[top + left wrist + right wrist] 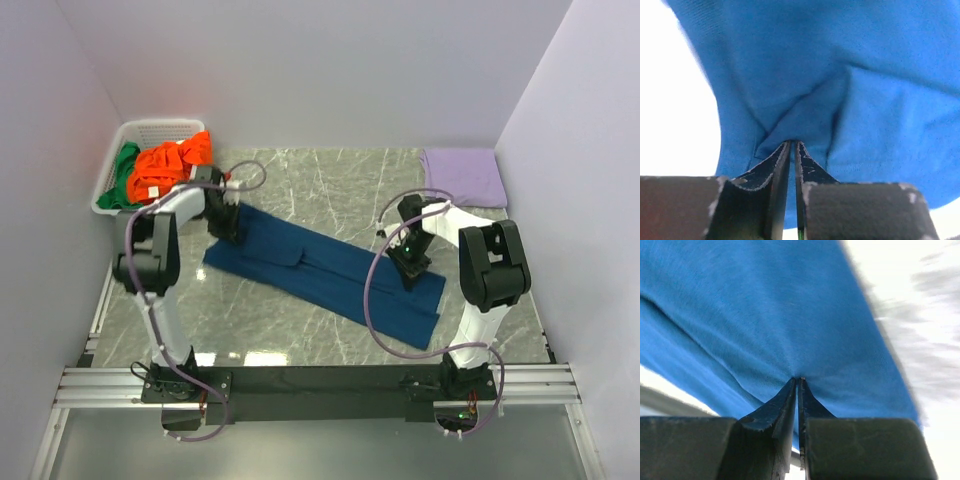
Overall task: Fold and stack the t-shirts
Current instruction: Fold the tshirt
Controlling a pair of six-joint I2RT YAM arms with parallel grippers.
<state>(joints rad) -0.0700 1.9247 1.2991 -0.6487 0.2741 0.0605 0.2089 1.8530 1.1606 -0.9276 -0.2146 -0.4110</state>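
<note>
The navy blue t-shirt [320, 270] lies as a long folded band running diagonally across the marble table. My left gripper [228, 236] is at its far left end. In the left wrist view the gripper [792, 142] has its jaws nearly together, pinching a puckered fold of the blue cloth [865, 75]. My right gripper [412, 275] is at the band's near right end; its wrist view shows the gripper [799, 379] shut on the cloth [765, 305], with creases radiating from the tips. An orange t-shirt [170, 165] and a green one [125, 172] lie bunched in the basket.
The white slotted basket [150, 128] stands in the far left corner against the wall. A folded lilac cloth [462, 175] lies at the far right corner. White walls close in the table on the left, back and right.
</note>
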